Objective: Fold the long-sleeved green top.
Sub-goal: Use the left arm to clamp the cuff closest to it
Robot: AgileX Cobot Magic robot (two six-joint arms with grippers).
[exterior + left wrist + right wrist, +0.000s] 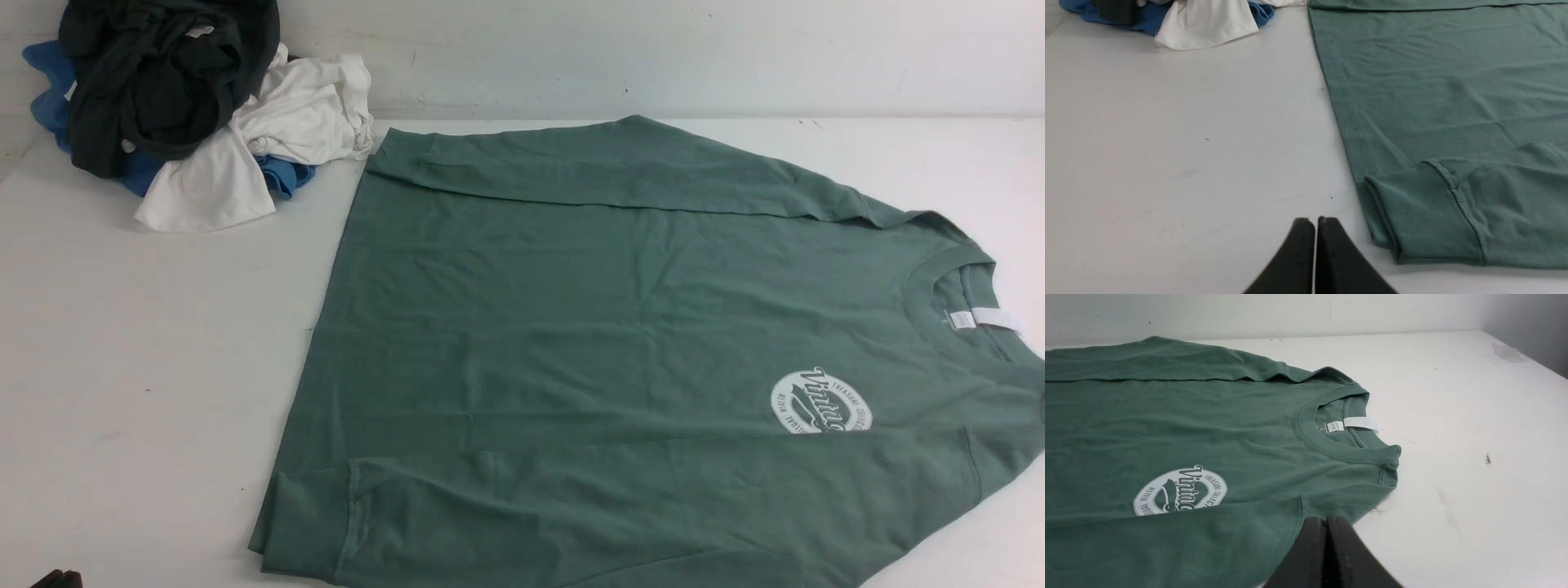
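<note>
The green long-sleeved top (620, 327) lies flat on the white table (147, 327), with the neck and its white label (984, 318) to the right and the hem to the left. Both sleeves are folded in over the body; the near cuff (1425, 216) lies by the hem corner. The white oval logo (1180, 492) is partly covered by the near sleeve. My left gripper (1314, 220) is shut and empty over bare table, just beside the cuff. My right gripper (1327, 518) is shut at the near shoulder edge of the top (1188, 428). I see no cloth between its jaws.
A pile of clothes sits at the back left: a black-charcoal garment (155, 73), a white one (277, 122) and a blue one (49, 82). A wall (653, 49) runs behind the table. The table's right edge (1527, 355) shows in the right wrist view.
</note>
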